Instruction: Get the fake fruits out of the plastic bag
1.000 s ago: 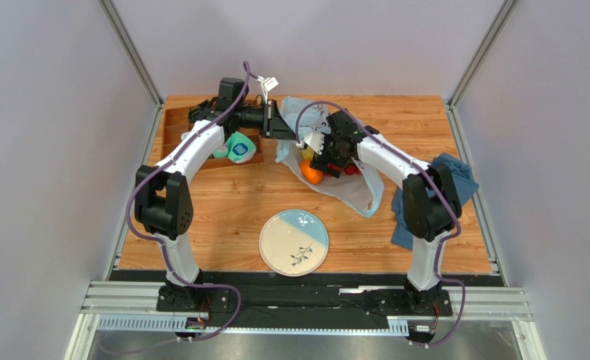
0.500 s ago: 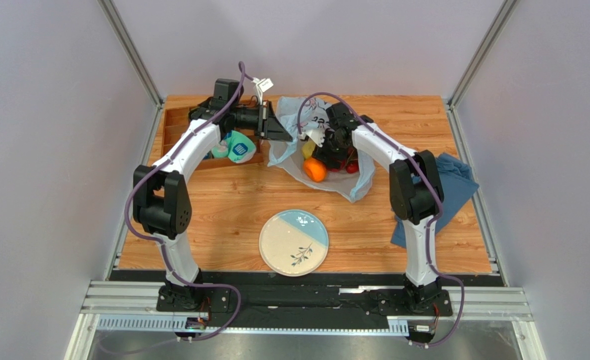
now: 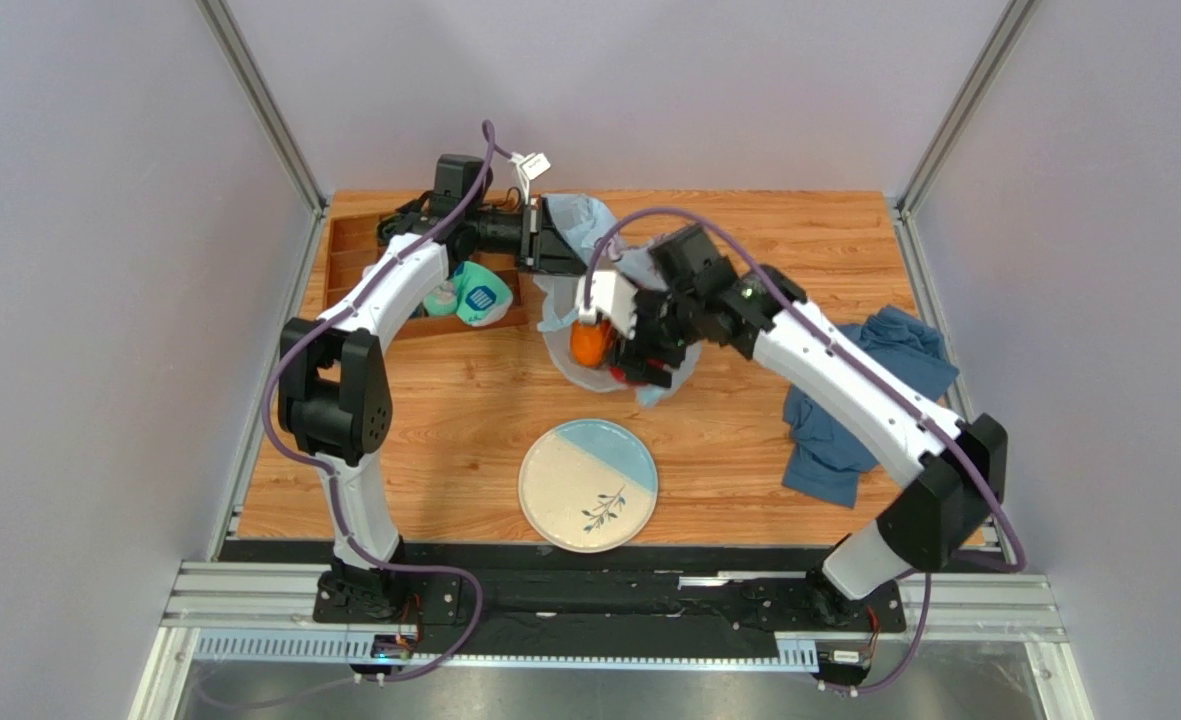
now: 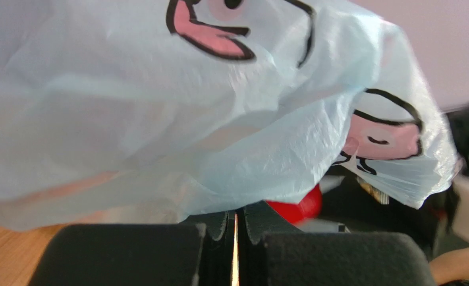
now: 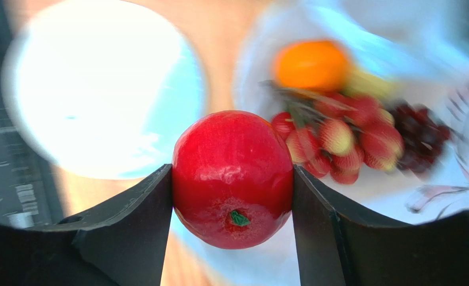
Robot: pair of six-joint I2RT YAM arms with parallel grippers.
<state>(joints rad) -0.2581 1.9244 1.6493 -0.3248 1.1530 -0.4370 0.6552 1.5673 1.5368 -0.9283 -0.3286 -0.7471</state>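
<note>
At the far left of the wooden bench (image 3: 731, 435) stood a wooden compartment tray (image 3: 344, 255), and a teal-and-white rolled sock bundle (image 3: 476, 297) sat at its right end. The white-and-black left arm (image 3: 386, 293) reached across the tray. Its jaws were clenched to a hairline slit on a fold of the thin translucent pale-blue plastic bag (image 4: 189, 119), printed with pink and dark cartoon figures. The bag hung from that grip, draped over the left wrist camera.

Just right of the left jaws, the bag's lower part lay spread on the bench, beyond the round cream-and-light-blue ceramic plate (image 3: 587, 483). On the open film lay a glossy round plastic orange (image 5: 311, 64), a blurred yellow pear (image 5: 368, 83), a cluster of small red-yellow fruits (image 5: 338, 140) and a dark purple grape bunch (image 5: 418, 134), all close together.

The right arm (image 3: 837, 375) bent in over them. Its jaws gripped a shiny red plastic apple (image 5: 232, 179) by its sides, clear of the other fruits. A crumpled dark-blue cloth (image 3: 852, 428) lay at the bench's right side.
</note>
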